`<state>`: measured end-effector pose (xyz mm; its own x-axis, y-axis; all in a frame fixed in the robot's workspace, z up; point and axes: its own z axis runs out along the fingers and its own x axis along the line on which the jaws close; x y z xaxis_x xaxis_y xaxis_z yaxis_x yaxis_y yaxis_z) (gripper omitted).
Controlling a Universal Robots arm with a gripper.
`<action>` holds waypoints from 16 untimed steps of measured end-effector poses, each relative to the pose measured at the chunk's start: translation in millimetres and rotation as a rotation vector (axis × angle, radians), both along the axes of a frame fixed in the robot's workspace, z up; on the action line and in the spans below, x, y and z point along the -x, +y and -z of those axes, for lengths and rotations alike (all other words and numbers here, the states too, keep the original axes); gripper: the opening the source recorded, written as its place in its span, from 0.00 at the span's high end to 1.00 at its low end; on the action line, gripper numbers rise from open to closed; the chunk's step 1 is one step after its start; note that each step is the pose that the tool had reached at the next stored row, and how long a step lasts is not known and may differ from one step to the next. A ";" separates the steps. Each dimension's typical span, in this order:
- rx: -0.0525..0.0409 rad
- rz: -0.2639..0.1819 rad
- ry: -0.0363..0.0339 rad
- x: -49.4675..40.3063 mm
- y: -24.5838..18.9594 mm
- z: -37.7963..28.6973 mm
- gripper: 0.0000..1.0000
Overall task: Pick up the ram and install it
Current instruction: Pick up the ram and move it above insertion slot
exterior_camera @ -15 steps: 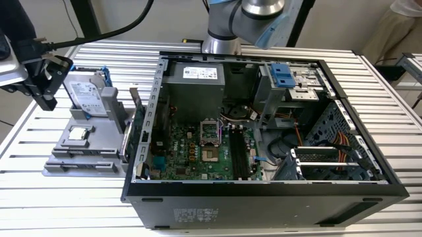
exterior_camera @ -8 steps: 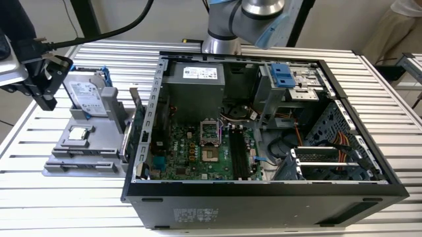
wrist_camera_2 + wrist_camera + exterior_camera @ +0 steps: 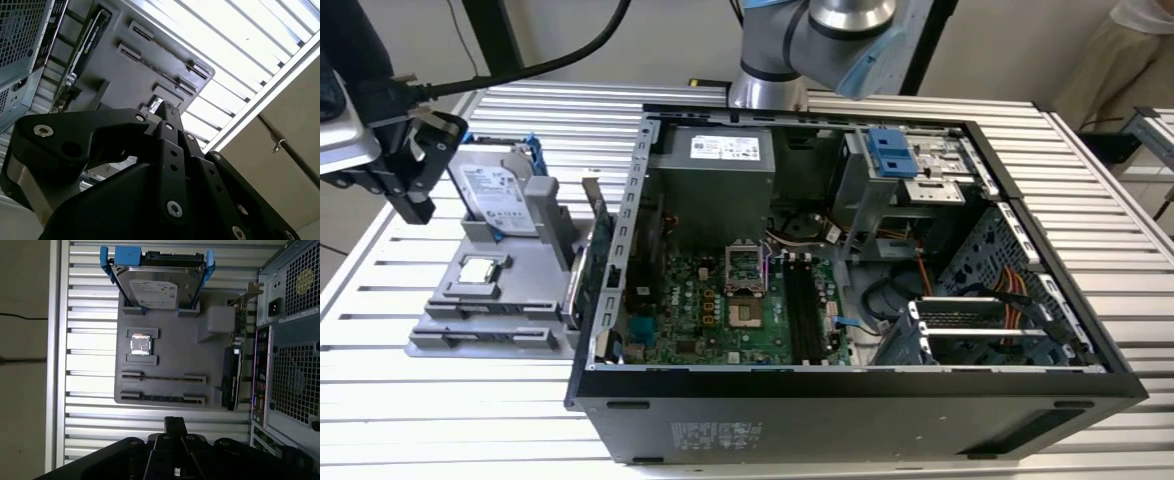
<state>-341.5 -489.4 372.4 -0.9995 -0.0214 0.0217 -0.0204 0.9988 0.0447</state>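
Two thin dark strips stand on edge in the slotted holders of a grey fixture tray (image 3: pixel 170 347). They look like ram sticks, one (image 3: pixel 162 377) farther from my fingers and one (image 3: pixel 162 399) closer. My black gripper (image 3: pixel 175 424) hangs above the table just off the tray's slot edge, shut with nothing in it. In the exterior view the gripper (image 3: pixel 416 208) is high at the left, beside the tray (image 3: pixel 480 300). In the second wrist view the gripper (image 3: pixel 167 112) has its fingertips pressed together above the tray (image 3: pixel 145 70).
On the tray stand a silver hard drive (image 3: pixel 157 285) in a blue bracket and a small square CPU (image 3: pixel 140 345). A graphics card (image 3: pixel 232 375) stands on edge between the tray and the open computer case (image 3: pixel 854 260). The motherboard (image 3: pixel 734 310) lies inside the case. The slatted table (image 3: pixel 480 420) carries everything.
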 end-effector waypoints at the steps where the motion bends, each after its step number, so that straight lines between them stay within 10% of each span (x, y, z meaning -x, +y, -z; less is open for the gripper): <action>1: -0.0001 -0.002 -0.0001 0.0 0.0 0.1 1.00; 16: 0.0000 -0.040 0.0000 0.0 0.0 0.0 1.00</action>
